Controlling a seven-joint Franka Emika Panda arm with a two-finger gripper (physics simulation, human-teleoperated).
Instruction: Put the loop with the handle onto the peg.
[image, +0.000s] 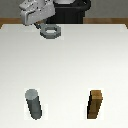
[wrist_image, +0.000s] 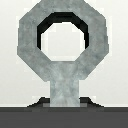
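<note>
The loop with the handle (image: 50, 32) is a flat grey octagonal ring with an octagonal hole. It hangs from my gripper (image: 42, 25) at the far side of the table, toward the exterior view's left. The gripper is shut on its short handle (wrist_image: 65, 90). In the wrist view the ring (wrist_image: 62, 42) fills the picture and white table shows through its hole. The peg (image: 34, 103) is an upright dark grey cylinder near the front of the table at the exterior view's left, far from the gripper. My fingertips show on both sides of the handle.
A brown wooden rectangular block (image: 96, 105) stands near the front at the exterior view's right, level with the peg. The white table (image: 75, 65) spans the view. The robot's dark base (image: 70, 12) stands behind the far edge.
</note>
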